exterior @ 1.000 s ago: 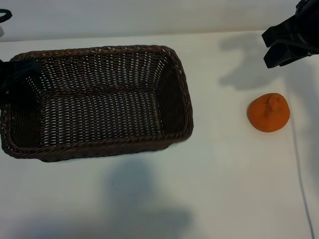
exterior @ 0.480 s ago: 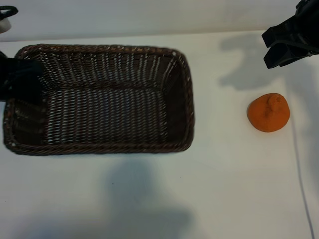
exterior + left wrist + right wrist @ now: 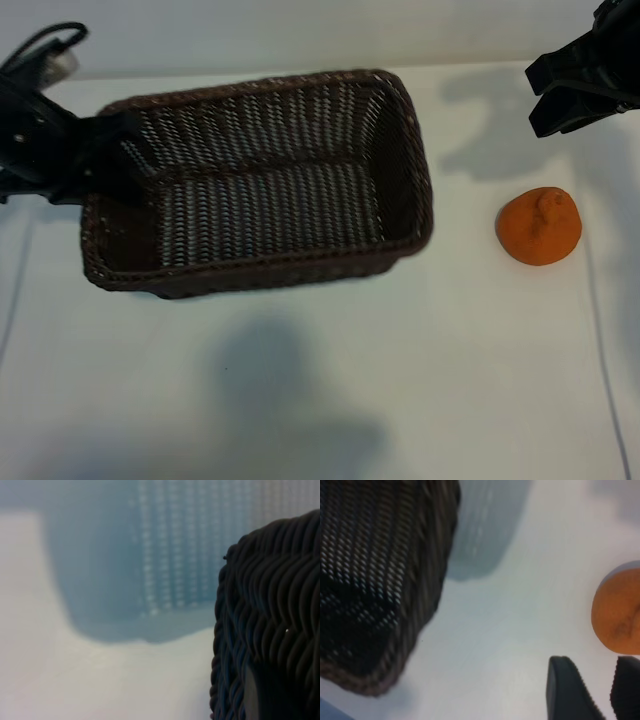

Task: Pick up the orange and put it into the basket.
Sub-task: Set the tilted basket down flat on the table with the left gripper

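Observation:
The dark brown wicker basket (image 3: 262, 84) hangs tilted over the left middle of the white table. My left gripper (image 3: 105, 155) is shut on the basket's left rim. In the left wrist view the basket's weave (image 3: 270, 630) fills one side, close up. The orange (image 3: 539, 226) sits alone on the table to the right, knob upward, well apart from the basket. My right gripper (image 3: 565, 95) hovers behind the orange at the far right, open with nothing between its fingers. The right wrist view shows the right gripper (image 3: 595, 695), the orange (image 3: 620, 610) just beyond it, and the basket (image 3: 380, 580) farther off.
A thin seam (image 3: 602, 330) runs along the table's right side. The basket throws a shadow on the table below it. A bare strip of white table lies between basket and orange.
The basket has been carried to the right, toward the orange, and tipped, with my left gripper on its left rim. The orange and the right gripper have not moved.

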